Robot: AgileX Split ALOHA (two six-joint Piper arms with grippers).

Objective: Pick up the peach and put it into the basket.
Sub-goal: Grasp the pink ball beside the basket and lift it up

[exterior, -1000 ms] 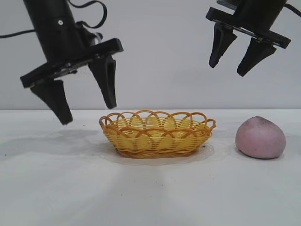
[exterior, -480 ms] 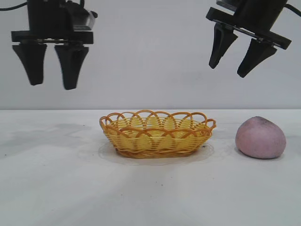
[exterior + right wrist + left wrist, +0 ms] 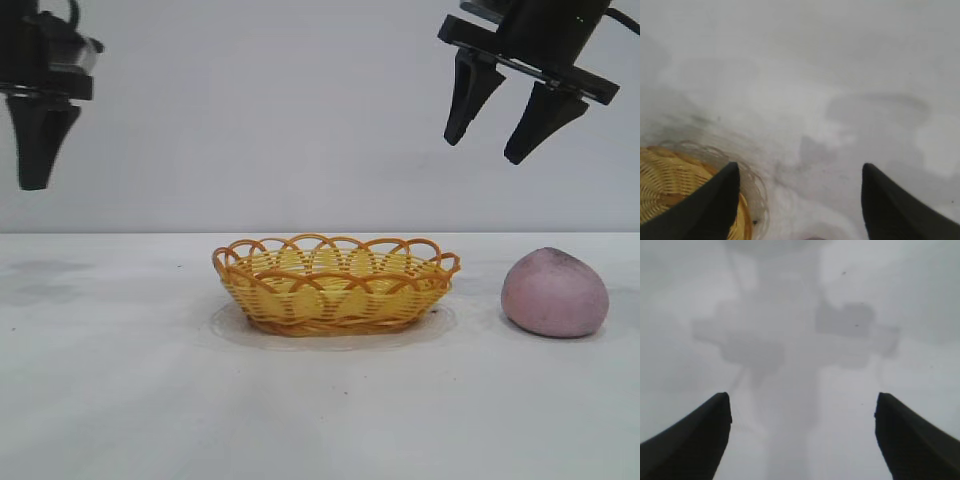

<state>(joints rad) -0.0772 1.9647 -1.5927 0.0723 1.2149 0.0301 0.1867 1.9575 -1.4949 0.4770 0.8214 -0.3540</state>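
Peach (image 3: pixel 554 293) on the table right of the basket (image 3: pixel 335 284), nothing grabbed yet
Right gripper (image 3: pixel 506 128) hangs open and empty above it, so I'd drop straight down, straddle the widest part; left gripper (image 3: pixel 802 427) open too, off at the side

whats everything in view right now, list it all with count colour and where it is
basket: one, yellow wicker with an orange-brown looped rim, on the table in the middle of the exterior view, nothing visible inside
peach: one, dull pink-mauve, on the table apart from the basket, on the right arm's side
table: one, white, under everything
wall: one, pale grey, behind the table
left end effector: one, black, open and holding nothing, raised high at the far left edge of the exterior view, well away from the basket
right end effector: one, black, open and holding nothing, raised at the upper right, above the gap between basket and peach
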